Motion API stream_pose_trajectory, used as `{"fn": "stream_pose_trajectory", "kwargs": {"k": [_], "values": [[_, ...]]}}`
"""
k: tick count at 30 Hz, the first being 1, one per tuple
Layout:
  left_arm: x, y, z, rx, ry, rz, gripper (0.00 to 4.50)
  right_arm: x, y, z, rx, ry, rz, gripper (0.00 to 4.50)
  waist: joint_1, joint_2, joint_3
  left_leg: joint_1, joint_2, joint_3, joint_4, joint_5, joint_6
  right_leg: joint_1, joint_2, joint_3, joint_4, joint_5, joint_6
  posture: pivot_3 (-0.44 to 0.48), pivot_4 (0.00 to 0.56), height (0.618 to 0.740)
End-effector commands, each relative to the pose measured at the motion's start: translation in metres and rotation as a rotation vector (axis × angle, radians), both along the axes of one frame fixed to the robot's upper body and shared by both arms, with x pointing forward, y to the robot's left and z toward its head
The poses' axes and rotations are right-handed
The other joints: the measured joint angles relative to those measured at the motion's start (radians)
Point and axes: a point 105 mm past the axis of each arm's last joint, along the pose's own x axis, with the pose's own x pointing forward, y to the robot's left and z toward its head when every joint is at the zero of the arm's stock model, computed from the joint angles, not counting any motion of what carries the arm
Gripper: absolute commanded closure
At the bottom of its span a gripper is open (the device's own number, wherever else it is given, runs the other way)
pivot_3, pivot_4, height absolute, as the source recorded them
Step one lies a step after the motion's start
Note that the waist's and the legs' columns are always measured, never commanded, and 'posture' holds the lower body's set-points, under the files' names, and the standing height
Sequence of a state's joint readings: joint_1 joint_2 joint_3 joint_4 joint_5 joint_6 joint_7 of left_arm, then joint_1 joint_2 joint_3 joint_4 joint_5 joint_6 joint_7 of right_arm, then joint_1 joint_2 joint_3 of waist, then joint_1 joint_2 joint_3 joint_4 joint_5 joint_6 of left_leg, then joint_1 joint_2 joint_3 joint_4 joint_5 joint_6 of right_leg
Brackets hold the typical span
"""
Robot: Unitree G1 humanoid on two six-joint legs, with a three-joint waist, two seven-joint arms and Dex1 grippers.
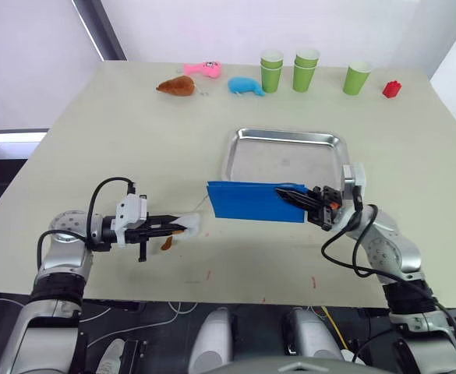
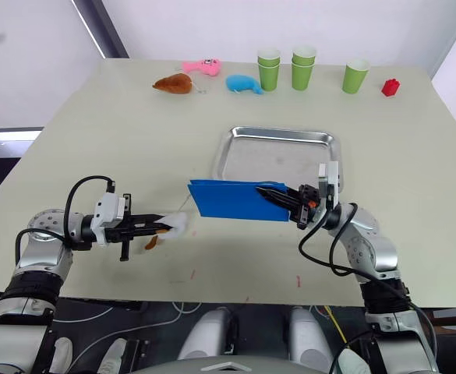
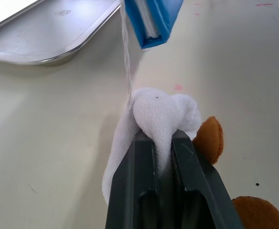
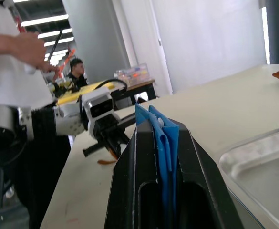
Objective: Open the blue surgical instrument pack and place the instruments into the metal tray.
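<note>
Left eye view: one blue surgical instrument pack (image 1: 255, 202), one metal tray (image 1: 284, 139), five green cups (image 1: 306, 71)

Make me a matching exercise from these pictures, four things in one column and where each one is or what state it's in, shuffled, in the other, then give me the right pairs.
Things:
1. blue surgical instrument pack
2. metal tray
3. red block
4. white plush toy

States or places:
A. empty, lying flat on the table
B. pinched in the left gripper, with a string running up to the pack
C. held up off the table in the right gripper
D. at the far edge of the table, right of the green cups

Pairs: 1-C, 2-A, 3-D, 4-B
</note>
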State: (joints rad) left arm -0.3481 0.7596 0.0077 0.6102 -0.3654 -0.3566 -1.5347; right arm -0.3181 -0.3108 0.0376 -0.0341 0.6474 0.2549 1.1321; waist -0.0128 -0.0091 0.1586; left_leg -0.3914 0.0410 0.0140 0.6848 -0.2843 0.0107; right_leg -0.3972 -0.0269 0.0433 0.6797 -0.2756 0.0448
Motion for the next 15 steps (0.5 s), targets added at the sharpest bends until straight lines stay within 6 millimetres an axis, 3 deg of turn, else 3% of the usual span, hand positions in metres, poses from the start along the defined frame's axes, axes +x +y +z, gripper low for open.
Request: {"fn": "stream_pose_trajectory", "kwargs": {"k": [1, 5, 15], "values": [[-0.016, 0.009, -0.037, 0.078, 0.161, 0.020, 4.48, -0.003, -0.008, 0.034, 0.114, -0.116, -0.023, 4.50, 0.000, 0.001, 0.000, 0.000, 0.000, 0.000, 0.000, 0.000, 0.000, 0.000, 0.000, 0.000, 0.000, 0.000, 0.000, 0.000, 0.150, 0.740], [-0.016, 0.008, -0.037, 0.081, 0.161, 0.016, 4.48, 0.002, -0.013, 0.047, 0.211, -0.098, -0.060, 4.50, 0.001, 0.001, 0.000, 0.000, 0.000, 0.000, 0.000, 0.000, 0.000, 0.000, 0.000, 0.000, 0.000, 0.000, 0.000, 0.000, 0.150, 0.740], [-0.009, 0.003, -0.024, 0.082, 0.118, -0.017, 4.48, 0.004, -0.012, 0.053, 0.256, -0.091, -0.075, 4.50, 0.003, 0.001, 0.000, -0.001, 0.000, 0.000, 0.000, 0.000, 0.000, 0.000, 0.000, -0.001, 0.000, 0.000, 0.000, 0.000, 0.150, 0.740]]}}
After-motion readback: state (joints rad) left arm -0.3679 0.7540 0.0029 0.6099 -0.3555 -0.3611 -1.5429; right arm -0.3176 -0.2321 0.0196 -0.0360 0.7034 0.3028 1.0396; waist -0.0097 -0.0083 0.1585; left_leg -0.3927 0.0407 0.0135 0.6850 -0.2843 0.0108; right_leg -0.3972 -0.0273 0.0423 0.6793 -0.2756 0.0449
